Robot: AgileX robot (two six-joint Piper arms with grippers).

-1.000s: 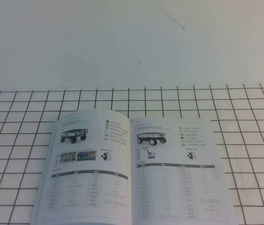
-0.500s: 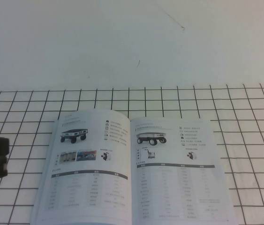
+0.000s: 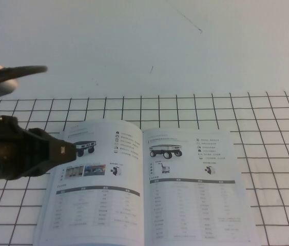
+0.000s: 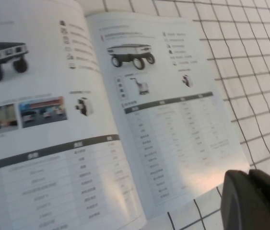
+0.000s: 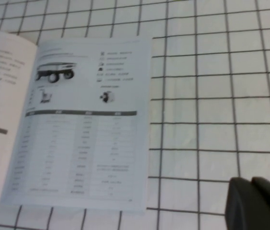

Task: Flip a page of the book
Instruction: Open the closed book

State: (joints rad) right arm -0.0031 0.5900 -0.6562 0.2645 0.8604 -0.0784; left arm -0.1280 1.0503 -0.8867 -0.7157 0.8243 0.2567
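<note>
Lying open, the book (image 3: 144, 184) sits beside the left gripper (image 3: 64, 149) — jaws' state unclear.

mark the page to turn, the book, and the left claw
page (image 3: 193, 189), high view, middle of the right-hand leaf.
book (image 3: 98, 200), high view, left-hand leaf's table.
left claw (image 4: 254, 201), left wrist view, dark fingertip.

Bright, even, soft-focus light; faint glare on the book (image 4: 125, 158); dark blurred left gripper (image 3: 57, 148).
</note>
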